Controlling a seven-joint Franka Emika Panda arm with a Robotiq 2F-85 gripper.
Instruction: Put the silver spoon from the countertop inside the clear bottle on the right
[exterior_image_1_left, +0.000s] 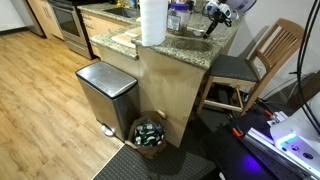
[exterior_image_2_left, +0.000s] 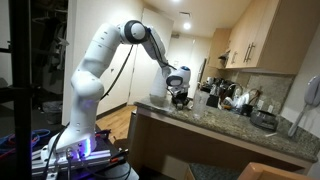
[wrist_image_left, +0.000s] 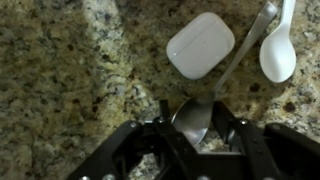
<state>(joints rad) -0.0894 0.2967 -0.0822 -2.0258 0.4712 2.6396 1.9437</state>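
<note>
The silver spoon (wrist_image_left: 215, 85) lies on the speckled granite countertop (wrist_image_left: 70, 70), its handle running up to the right. My gripper (wrist_image_left: 196, 130) is low over the countertop, with the spoon's bowl between its two fingers. The fingers stand open, with a small gap on one side of the bowl. In both exterior views the gripper (exterior_image_1_left: 213, 22) (exterior_image_2_left: 181, 97) is down at the counter's end. I cannot pick out the clear bottle with certainty among the things on the counter.
A white earbud case (wrist_image_left: 200, 45) and a white plastic spoon (wrist_image_left: 278, 50) lie close beside the silver spoon. A paper-towel roll (exterior_image_1_left: 152, 22) and a blue-topped container (exterior_image_1_left: 178, 14) stand nearby. Below are a steel bin (exterior_image_1_left: 105, 90), a paper bag (exterior_image_1_left: 150, 133) and a wooden chair (exterior_image_1_left: 255, 60).
</note>
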